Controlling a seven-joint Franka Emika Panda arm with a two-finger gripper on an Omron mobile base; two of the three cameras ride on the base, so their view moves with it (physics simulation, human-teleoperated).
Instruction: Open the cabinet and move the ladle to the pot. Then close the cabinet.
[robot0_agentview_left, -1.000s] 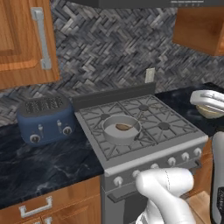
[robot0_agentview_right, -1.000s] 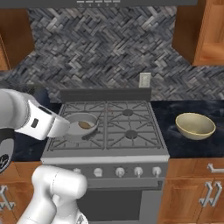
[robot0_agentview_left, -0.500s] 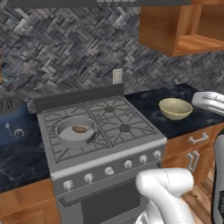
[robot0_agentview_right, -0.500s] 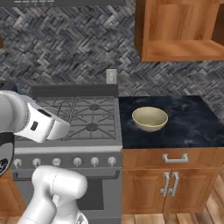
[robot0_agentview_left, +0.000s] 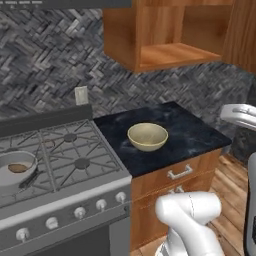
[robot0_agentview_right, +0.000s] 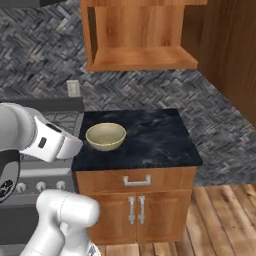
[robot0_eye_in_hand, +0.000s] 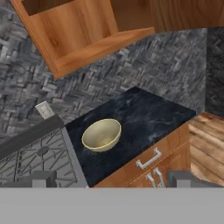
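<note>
The wall cabinet (robot0_agentview_left: 165, 30) (robot0_agentview_right: 145, 35) (robot0_eye_in_hand: 74, 30) hangs open above the dark counter, its plain wood inside bare. Its door (robot0_agentview_left: 245, 35) (robot0_agentview_right: 225, 45) stands swung out to the right. At the far left the grey pot (robot0_agentview_left: 6, 176) sits on the stove, and the dark ladle (robot0_agentview_left: 19, 168) lies in it with its thin handle over the rim. My gripper (robot0_eye_in_hand: 111, 180) is open with nothing between its fingers; it looks down at the counter from well in front of the cabinet.
A beige bowl (robot0_agentview_left: 147, 136) (robot0_agentview_right: 105, 136) (robot0_eye_in_hand: 101, 134) sits on the black counter (robot0_agentview_left: 190, 132) right of the stove (robot0_agentview_left: 65, 160). Below are low cabinets (robot0_agentview_right: 135, 200) with small handles, and wood floor (robot0_agentview_right: 220, 220) lies to the right. My arm (robot0_agentview_right: 45, 140) reaches across the left.
The whole scene has slid left because the base has driven right. Toaster and left cabinet have left the view; the open cabinet and bowl are now central. The jaws stay open.
</note>
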